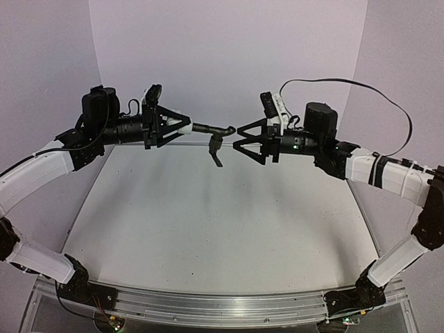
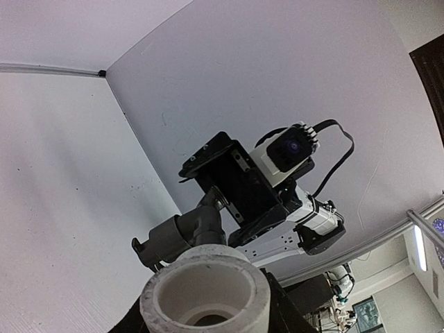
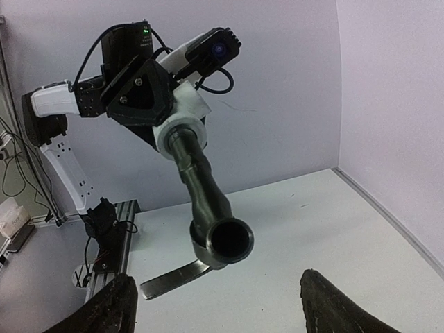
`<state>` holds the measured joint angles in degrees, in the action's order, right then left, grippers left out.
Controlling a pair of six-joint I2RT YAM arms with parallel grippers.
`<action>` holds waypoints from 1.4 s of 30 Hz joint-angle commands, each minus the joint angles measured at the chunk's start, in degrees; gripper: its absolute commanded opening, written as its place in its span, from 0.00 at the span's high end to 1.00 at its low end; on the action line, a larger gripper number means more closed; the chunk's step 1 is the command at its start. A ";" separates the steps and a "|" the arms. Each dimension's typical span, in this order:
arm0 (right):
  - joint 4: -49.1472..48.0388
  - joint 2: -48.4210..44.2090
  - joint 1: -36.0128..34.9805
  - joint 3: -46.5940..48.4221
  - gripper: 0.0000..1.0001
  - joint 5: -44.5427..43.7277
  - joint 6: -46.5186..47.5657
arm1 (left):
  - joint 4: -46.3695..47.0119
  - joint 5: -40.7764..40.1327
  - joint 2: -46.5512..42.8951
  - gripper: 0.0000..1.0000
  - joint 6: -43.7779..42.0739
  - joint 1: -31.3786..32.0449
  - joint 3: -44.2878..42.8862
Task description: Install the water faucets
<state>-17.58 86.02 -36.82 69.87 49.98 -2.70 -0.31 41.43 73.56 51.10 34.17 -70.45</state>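
as the tap [image 1: 211,130] already sits with its rear end in the white fitting [image 1: 184,125], the joining of the two parts appears begun. whether it is fully home cannot be told. the left claw [image 1: 182,126] is closed on the white fitting and holds the pair level in the air, with the tap projecting straight out beyond its fingertips toward the right claw [image 1: 236,137]. the right claw stands wide, with nothing between its fingers [image 3: 104,309]. the tap's open end [image 3: 229,239] lies just ahead of its tips, in line with the gap but not inside it, and no contact is seen.

judged state of work: parts mated and presented. what is left, in my estimate, is for the right claw to take the free end and seat or turn it. no mounting point for the tap is visible, so the last stage cannot be assessed.

obstructions: the lever handle [image 1: 216,154] hangs down from the tap, just ahead of and below the right claw's lower finger, and could foul it on closing in. the worktop [image 1: 208,229] lies well below both claws. a black cable [image 1: 326,80] loops above and behind the right claw, apart from the work. a metal rail [image 1: 222,305] runs along the near edge, below both claws, at the arm bases.
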 commanded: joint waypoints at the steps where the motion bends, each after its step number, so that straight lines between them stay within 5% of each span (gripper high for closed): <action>1: -9.28 2.83 -1.83 3.65 0.22 2.93 -1.62 | 9.00 2.53 -1.08 1.00 4.13 0.09 -0.44; 13: -22.19 11.54 -3.62 6.68 0.46 6.68 -13.13 | 10.79 5.10 1.66 1.00 3.13 0.10 -1.82; 22: -27.82 15.38 -3.61 8.32 0.97 8.26 -26.65 | 11.31 7.43 2.49 1.00 -3.42 0.10 -1.92; 24: -28.47 16.09 -3.60 8.88 1.00 9.71 -31.34 | 11.38 8.01 2.34 1.00 -7.19 0.11 -1.64; 30: -29.29 19.24 -3.12 12.52 1.00 14.06 -53.65 | 11.56 12.57 1.00 1.00 -32.71 0.11 1.22; 37: -33.10 23.49 -2.60 14.19 1.00 19.95 -77.43 | 11.09 29.80 1.01 1.00 -73.39 -0.10 2.68; 42: -40.90 25.52 -2.59 12.87 1.00 20.40 -91.15 | 9.97 35.53 2.90 1.00 -88.44 -1.27 -1.56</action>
<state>-50.99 108.90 -39.46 81.30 73.39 -75.66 7.13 58.72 76.37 -15.96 31.10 -67.45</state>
